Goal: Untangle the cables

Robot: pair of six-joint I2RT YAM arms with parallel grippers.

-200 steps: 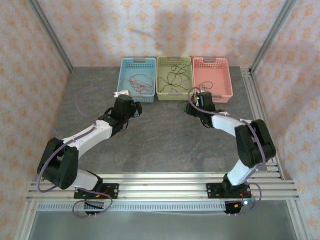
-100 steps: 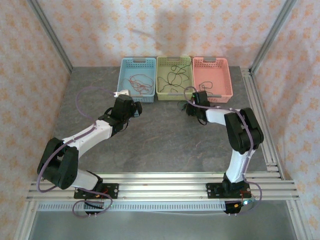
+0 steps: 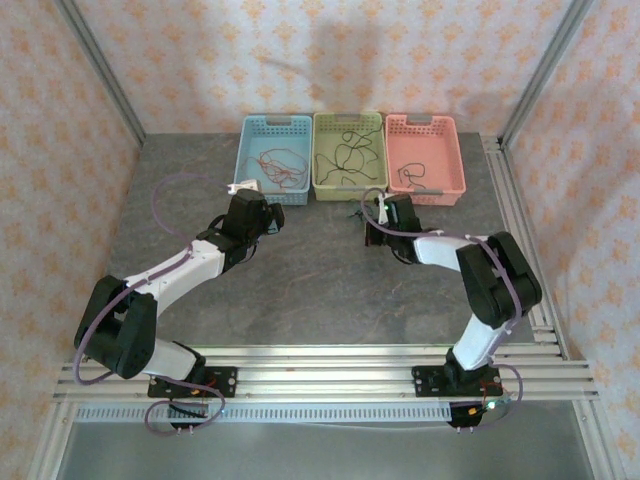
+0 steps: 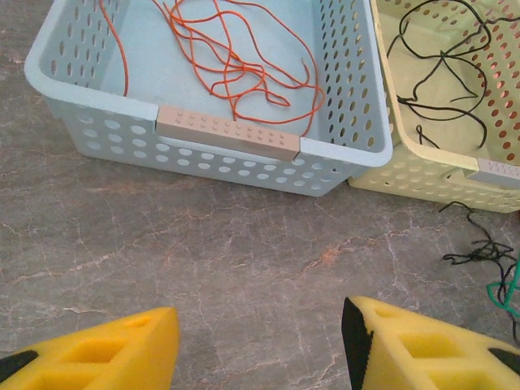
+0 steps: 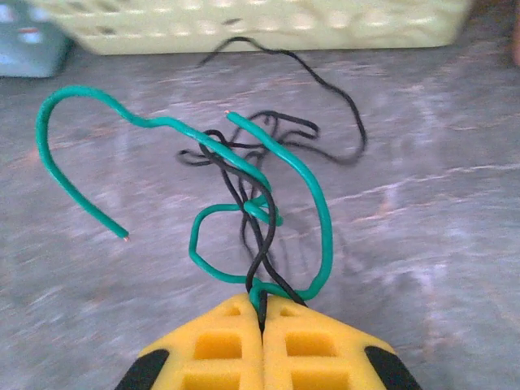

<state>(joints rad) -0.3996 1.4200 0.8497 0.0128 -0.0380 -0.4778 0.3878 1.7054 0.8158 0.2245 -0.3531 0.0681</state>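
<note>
- In the right wrist view we see the right gripper [image 5: 262,313] at bottom centre, jaws pressed together on a tangle of cables [image 5: 253,213], green and black, over the table [image 5: 439,244]
- The left gripper [image 4: 260,345] at the bottom of its view stands partly open, holding nothing
- Red cables [image 4: 236,69] lie in the blue basket [image 4: 227,136], upper left; black strands [image 4: 443,61] in the yellow basket [image 4: 422,175], upper right
</note>
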